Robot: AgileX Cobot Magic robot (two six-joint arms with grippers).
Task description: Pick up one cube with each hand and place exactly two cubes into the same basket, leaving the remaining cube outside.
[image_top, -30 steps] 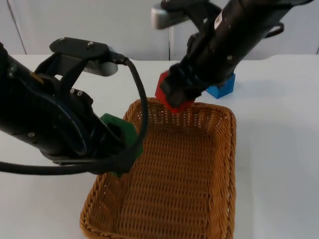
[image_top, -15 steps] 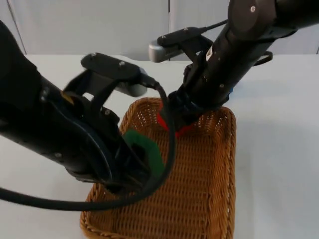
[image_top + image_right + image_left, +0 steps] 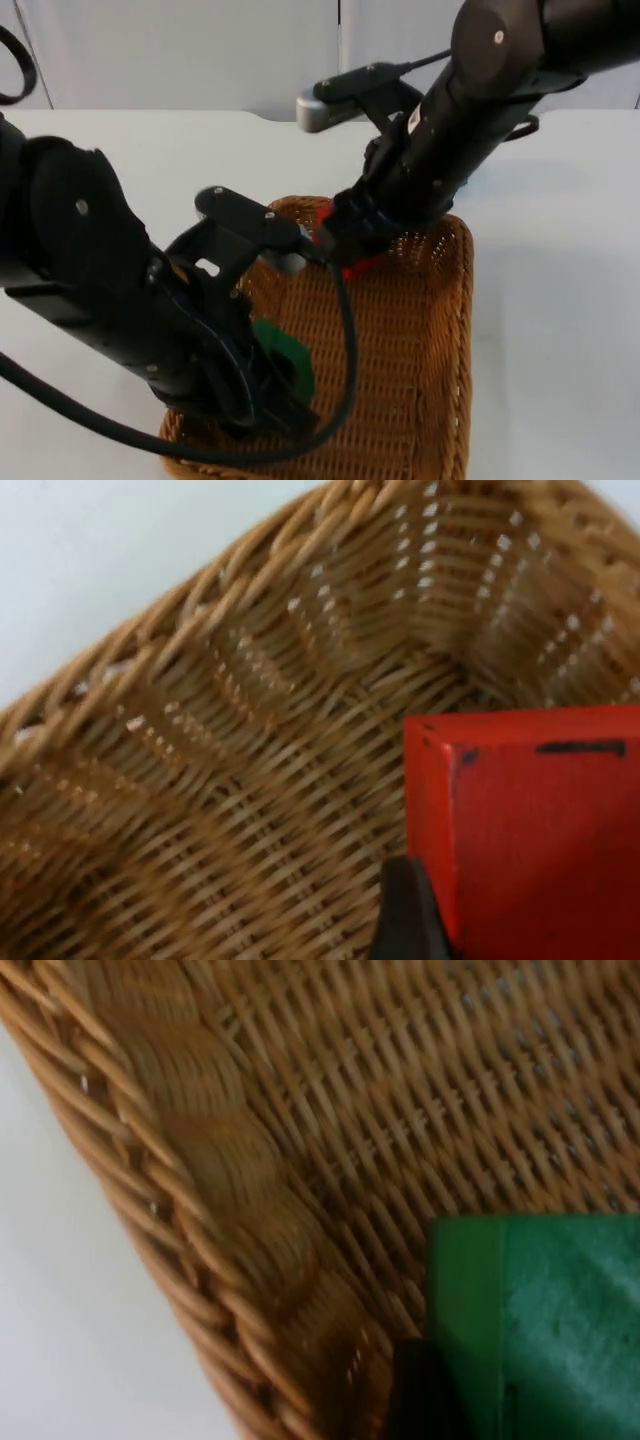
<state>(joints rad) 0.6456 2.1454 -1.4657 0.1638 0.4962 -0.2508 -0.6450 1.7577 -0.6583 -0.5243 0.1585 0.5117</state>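
- Left hand (image 3: 280, 385), clamped on the green foam cube (image 3: 287, 362), hangs low at seven o'clock inside the woven wicker basket (image 3: 440, 330), ready for release.
- Right hand (image 3: 345, 245), clamped on the red foam cube (image 3: 358, 264), hovers at twelve o'clock over the same basket.

Both arms crowd the near-left and far parts of the woven wicker basket (image 3: 440, 330). Its right half stays open to entry from above. The white bench (image 3: 560, 300) right of it is unobstructed.
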